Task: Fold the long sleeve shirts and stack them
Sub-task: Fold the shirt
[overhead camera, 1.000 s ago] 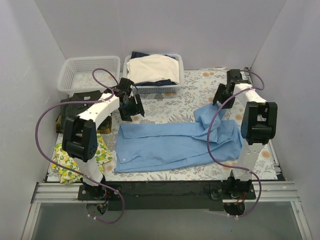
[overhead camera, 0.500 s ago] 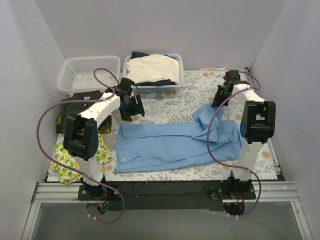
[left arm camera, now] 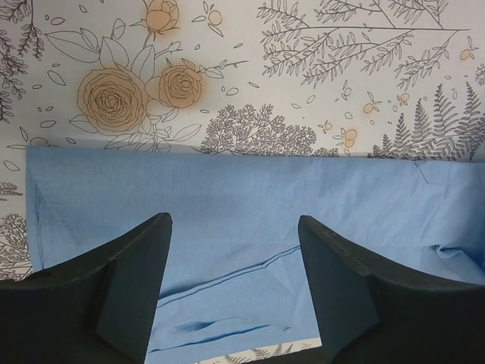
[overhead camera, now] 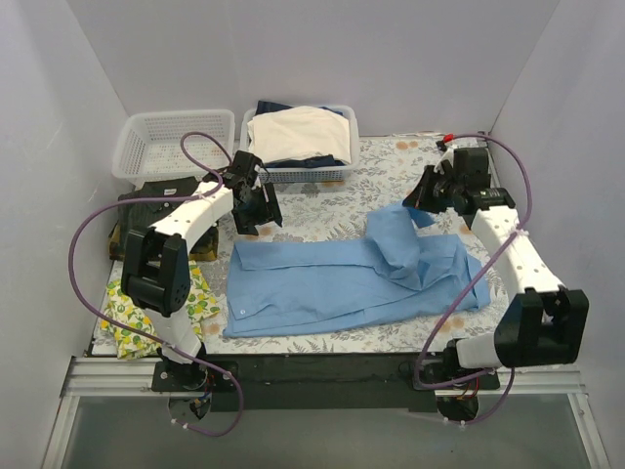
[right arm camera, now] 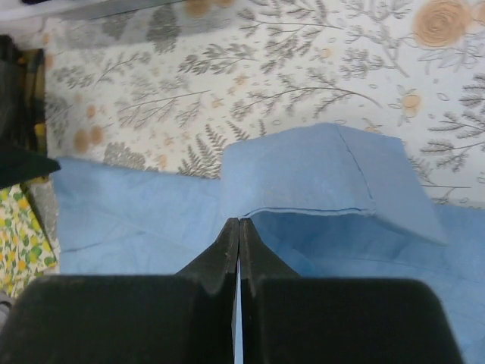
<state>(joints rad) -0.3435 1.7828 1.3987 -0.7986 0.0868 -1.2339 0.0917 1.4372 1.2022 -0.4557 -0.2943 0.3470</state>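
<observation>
The blue shirt (overhead camera: 332, 283) lies spread along the near edge of the counter (overhead camera: 322, 220). Toward the right edge, the right gripper (right arm camera: 239, 221), jaws closed, pinches a raised fold of it. The left gripper (left arm camera: 233, 220) hovers wide open over its far border. The dark shirt (overhead camera: 156, 203) sits folded at the left edge.

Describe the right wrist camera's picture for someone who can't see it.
The right tool, shut tight, pinches the edge of a folded-over flap of a light blue shirt lying on a flower-print table cover. A yellow lemon-print cloth peeks in at the left edge.
</observation>
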